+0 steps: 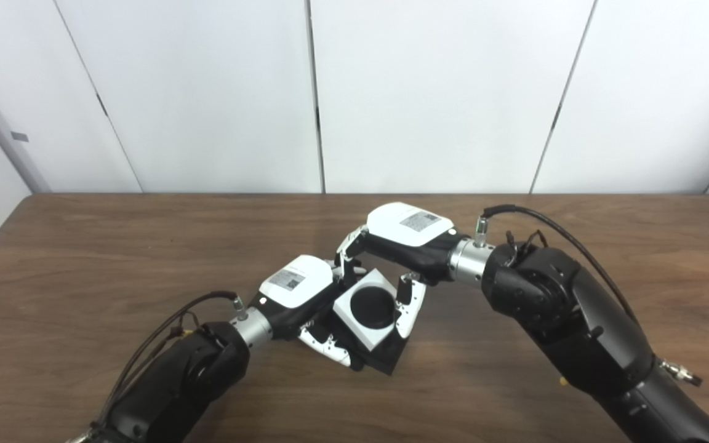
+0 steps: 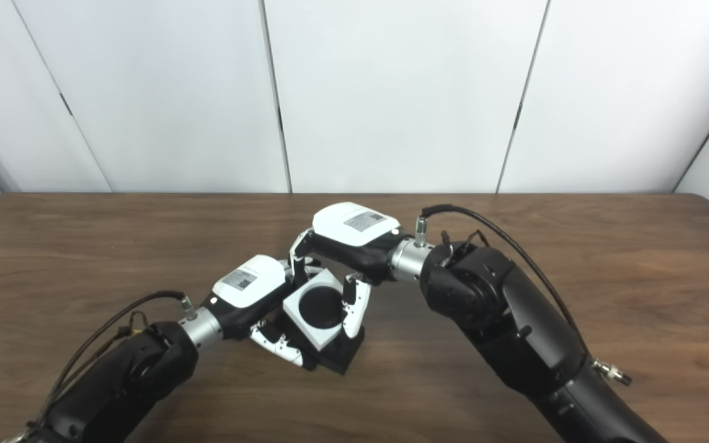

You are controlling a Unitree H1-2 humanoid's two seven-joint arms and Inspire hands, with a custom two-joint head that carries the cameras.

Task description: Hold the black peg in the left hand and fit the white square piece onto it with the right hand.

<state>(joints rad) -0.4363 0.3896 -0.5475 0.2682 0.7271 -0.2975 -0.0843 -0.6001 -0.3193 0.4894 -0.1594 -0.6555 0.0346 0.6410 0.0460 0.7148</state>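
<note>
- Hands met over the middle of the brown wooden surface, close to each other.
- The left hand came in from the lower left with its white back facing up.
- Its fingers curled under and around the black peg, which had a flat black base poking out below the white piece.
- So the left hand was closed on the black peg and held it down at the surface.
- The white square piece sat right on top of the black part, with its face turned up toward the cameras.
- A round black spot showed in the middle of the white square piece. I could not tell if that was the peg filling the hole or just a dark hole.
- The right hand reached in from the right, above and behind the white piece.
- One of its fingers pressed on the right side of the white piece, and others touched its far left corner.
- The white piece lay between those fingers, so the right hand was pinching it from two sides.
- White wall panels stood behind the surface.
</note>
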